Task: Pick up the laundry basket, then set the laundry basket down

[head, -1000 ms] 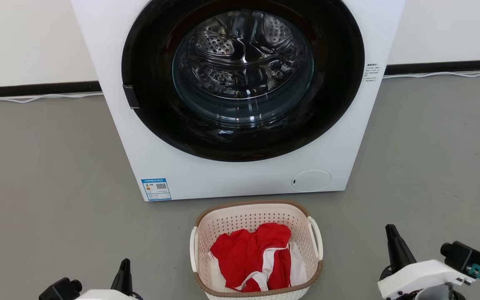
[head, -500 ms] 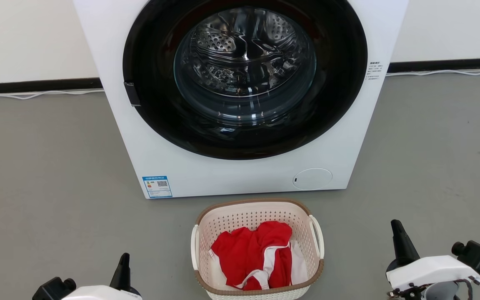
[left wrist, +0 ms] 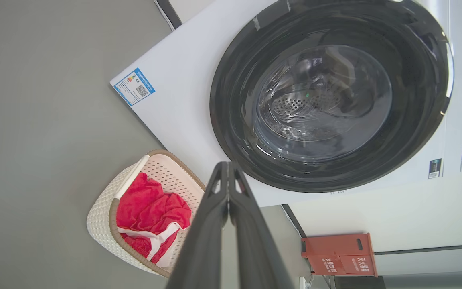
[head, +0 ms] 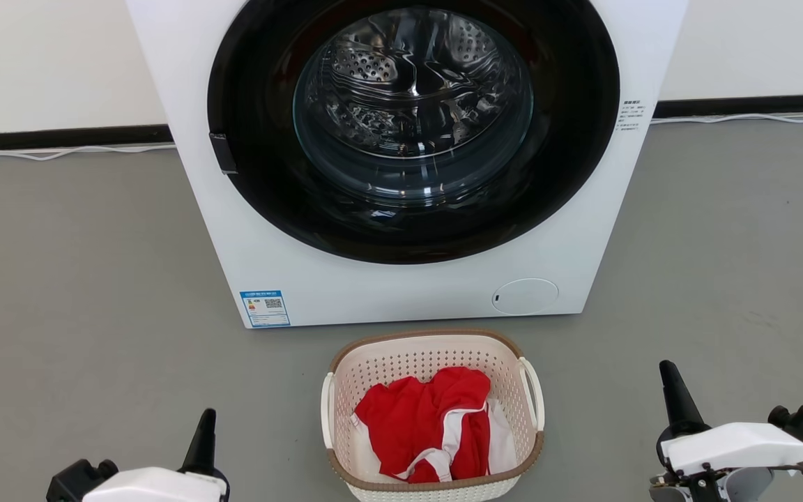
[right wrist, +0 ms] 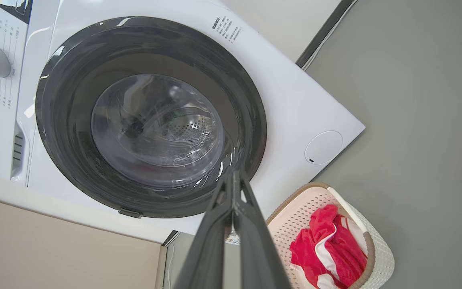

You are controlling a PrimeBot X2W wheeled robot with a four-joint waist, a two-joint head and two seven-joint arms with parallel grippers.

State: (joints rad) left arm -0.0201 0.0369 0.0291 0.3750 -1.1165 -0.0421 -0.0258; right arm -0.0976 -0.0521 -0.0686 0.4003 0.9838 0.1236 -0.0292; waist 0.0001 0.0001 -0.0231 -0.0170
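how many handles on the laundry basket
2. The left handle runs along the left side wall of the laundry basket; the right handle runs along its right side wall. None appears hidden.

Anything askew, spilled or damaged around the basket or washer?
Nothing stands out. The laundry basket sits upright on the floor before the washer, red-and-white clothes inside, none spilled. The left hand and right hand are shut, clear of it.
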